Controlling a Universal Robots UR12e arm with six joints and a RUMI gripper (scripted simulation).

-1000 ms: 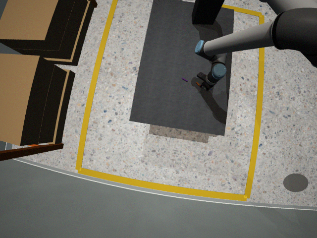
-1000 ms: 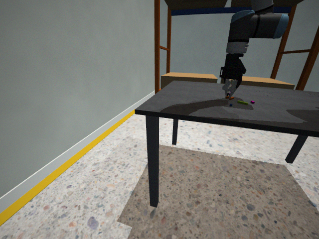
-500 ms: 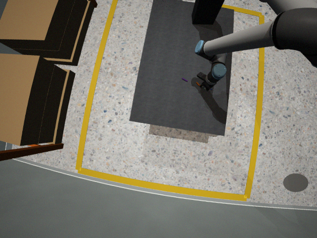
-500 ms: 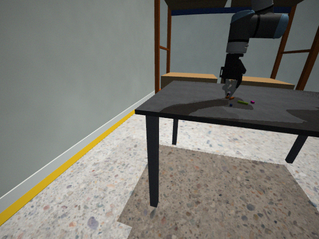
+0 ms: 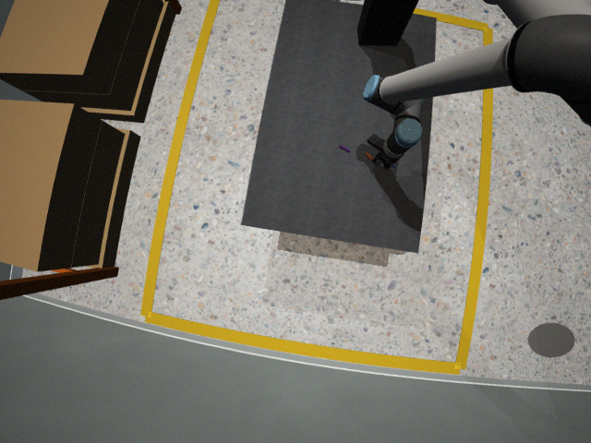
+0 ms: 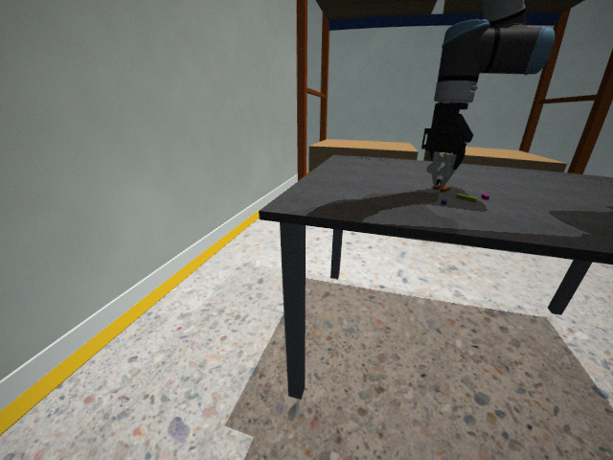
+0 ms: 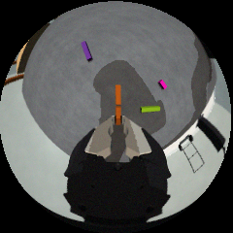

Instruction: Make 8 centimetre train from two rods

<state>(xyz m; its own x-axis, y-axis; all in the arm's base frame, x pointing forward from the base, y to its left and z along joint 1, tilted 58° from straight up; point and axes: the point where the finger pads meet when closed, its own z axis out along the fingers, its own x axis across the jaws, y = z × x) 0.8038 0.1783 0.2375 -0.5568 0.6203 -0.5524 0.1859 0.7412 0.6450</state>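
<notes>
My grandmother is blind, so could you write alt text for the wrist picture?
A gripper holds one orange rod end to end with another orange rod; lime, magenta and purple rods lie apart.

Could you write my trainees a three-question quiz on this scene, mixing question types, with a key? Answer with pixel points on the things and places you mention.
1. Which rod is held by the gripper (image 5: 374, 160) (image 6: 439, 183) (image 7: 118, 121)?
A) blue
B) orange
C) purple

2. True or false: the magenta rod (image 6: 485, 196) (image 7: 163, 84) lies apart from the lime rod (image 6: 466, 197) (image 7: 150, 109).

3. Fill in: by the colour code, two orange rods end to end make ___ centimetres.

Key: 1 B; 2 true; 3 eight
</notes>
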